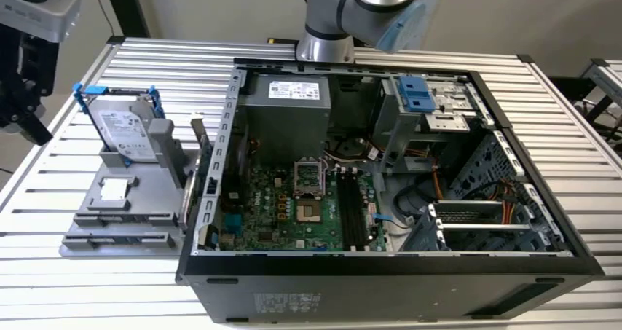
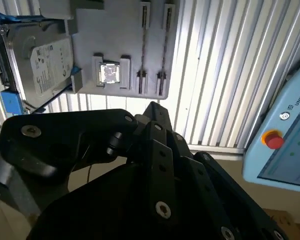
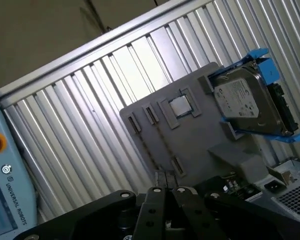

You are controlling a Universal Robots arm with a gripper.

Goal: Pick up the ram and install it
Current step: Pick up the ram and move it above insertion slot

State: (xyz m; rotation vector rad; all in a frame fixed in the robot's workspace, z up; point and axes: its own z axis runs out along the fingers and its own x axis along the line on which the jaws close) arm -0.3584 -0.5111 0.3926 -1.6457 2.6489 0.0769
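The black gripper, fingers closed on nothing, hangs beside the table, apart from the grey holder. The ram seems to stand on edge in a holder slot, near a silver chip. Beyond it leans a blue-bracketed hard drive. Beside the holder is the open computer case.

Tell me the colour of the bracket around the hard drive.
Blue; the bracket shows best in the first wrist view.
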